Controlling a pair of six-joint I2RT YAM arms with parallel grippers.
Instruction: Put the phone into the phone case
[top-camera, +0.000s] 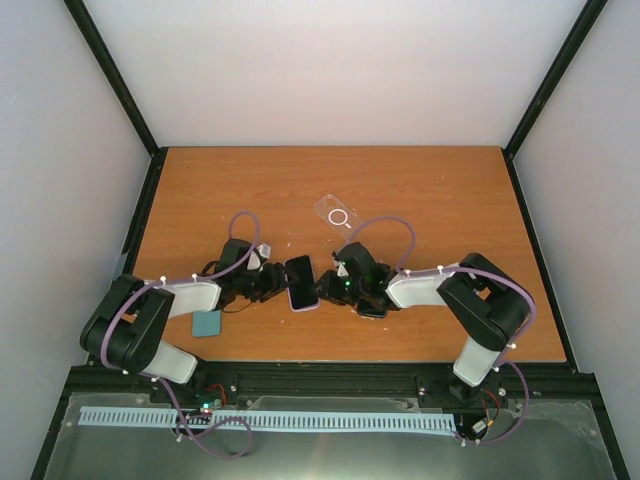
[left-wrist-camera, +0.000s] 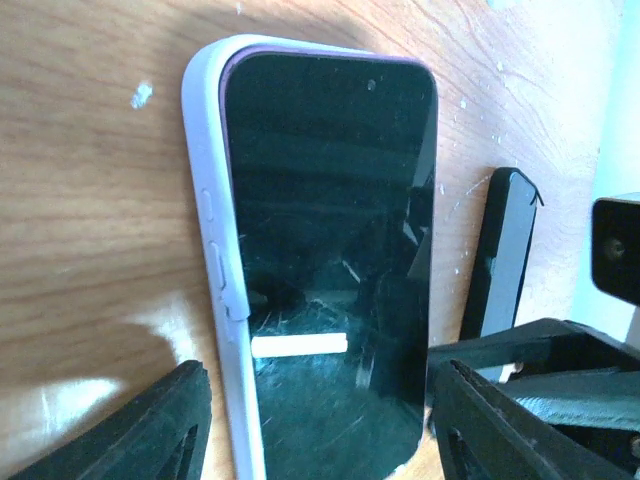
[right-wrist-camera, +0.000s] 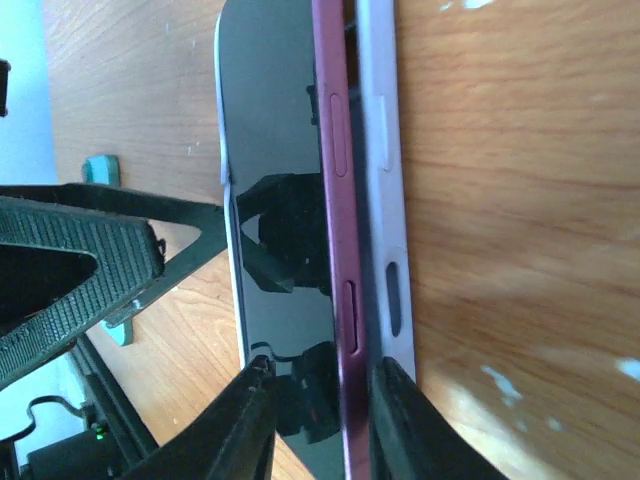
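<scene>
The phone (top-camera: 302, 282) lies screen up at the middle of the table, between my two grippers. Its dark screen (left-wrist-camera: 330, 230) rests in a lavender phone case (left-wrist-camera: 205, 230) whose wall shows along one long side. On the other long side the phone's purple edge (right-wrist-camera: 335, 170) stands raised above the case wall (right-wrist-camera: 380, 170). My left gripper (left-wrist-camera: 320, 385) is open, one finger on each side of the phone's near end. My right gripper (right-wrist-camera: 320, 385) is narrowly open, one fingertip over the glass and the other outside the case wall.
A clear case with a white ring (top-camera: 335, 213) lies farther back on the table. A light blue pad (top-camera: 206, 323) sits near the left arm. A dark flat slab (left-wrist-camera: 500, 260) lies beside the phone, by the right gripper (top-camera: 340, 283).
</scene>
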